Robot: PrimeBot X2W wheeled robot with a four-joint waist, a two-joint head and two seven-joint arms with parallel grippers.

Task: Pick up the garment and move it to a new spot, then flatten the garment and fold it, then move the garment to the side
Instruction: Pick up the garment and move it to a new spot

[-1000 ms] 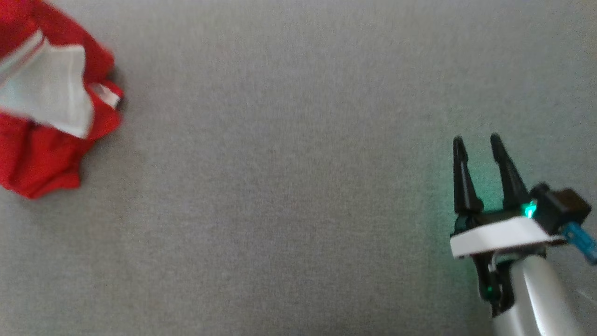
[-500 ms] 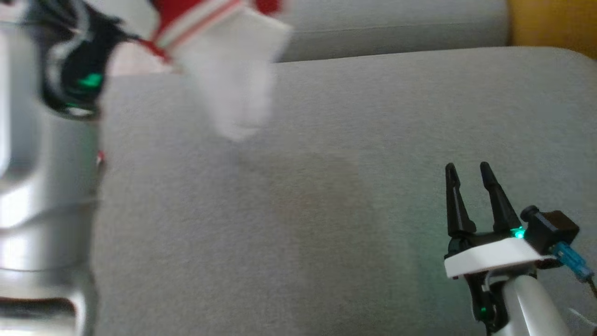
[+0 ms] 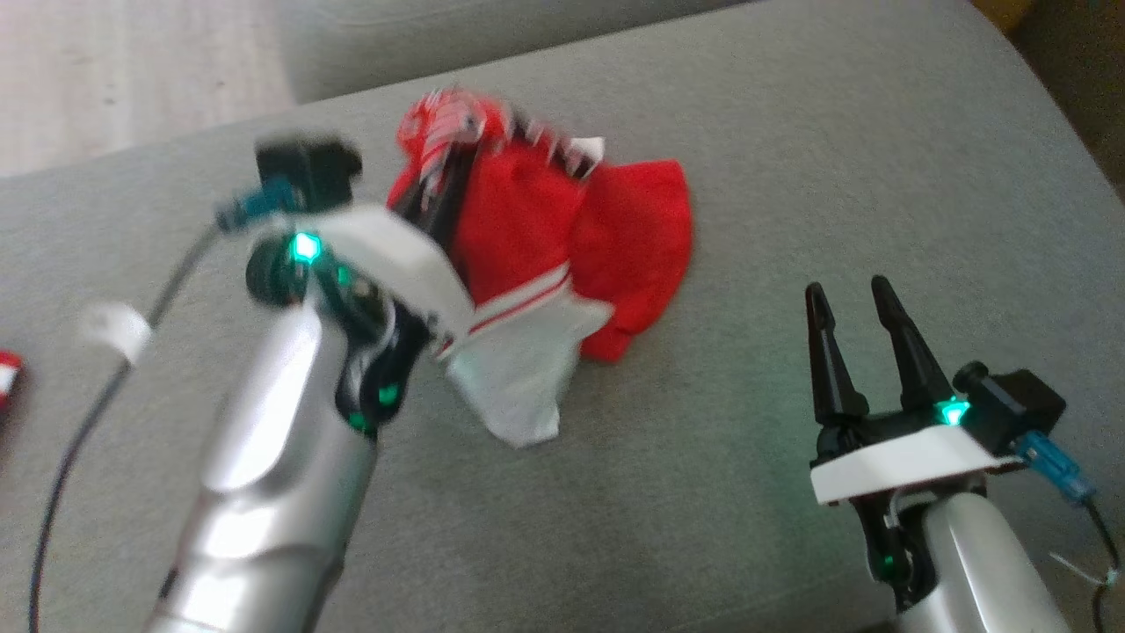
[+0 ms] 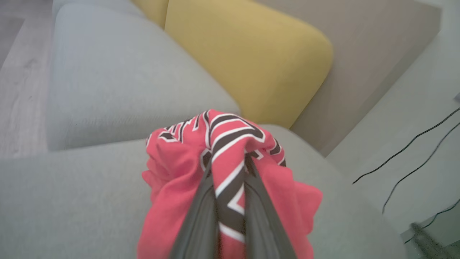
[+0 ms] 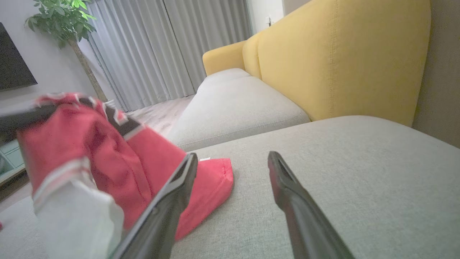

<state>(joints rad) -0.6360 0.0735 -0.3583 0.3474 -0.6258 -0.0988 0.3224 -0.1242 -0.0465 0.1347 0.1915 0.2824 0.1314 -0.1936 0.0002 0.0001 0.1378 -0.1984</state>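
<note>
**Surface.** Grey fabric sofa seat cushion (image 3: pixel 791 176), rounded at the far edge. A second grey cushion (image 5: pixel 233 104) adjoins it.

**Room.** Mustard-yellow backrest (image 5: pixel 341 54) behind the seats. Grey pleated curtains (image 5: pixel 161 54), a leafy plant (image 5: pixel 64 21) and a dark wall screen (image 5: pixel 14 72). Pale wood floor (image 3: pixel 132 70) beyond the sofa. Thin black cables (image 4: pixel 406 151) trail over a pale surface beside it.

**Task item.** Red garment (image 3: pixel 571 229) with a white panel and striped trim, bunched on the seat cushion. Its top is lifted and its red hem lies on the fabric.

**Left gripper** (image 4: pixel 230 169). Fingers pressed nearly together, pinching a fold of the garment's printed part.

**Right gripper** (image 3: pixel 848 288). Fingers spread wide and holding nothing, low over the cushion, well apart from the garment.

**Obstructions.** In the head view the left forearm (image 3: pixel 272 457) overlaps the garment's left edge. In the right wrist view one of that gripper's own fingers crosses the hem.

**Other.** Small red-and-white item (image 3: pixel 5 380) at the picture's left edge, too cropped to identify.

**Writing.** Black block letters outlined in white on the garment, too crumpled to read.
</note>
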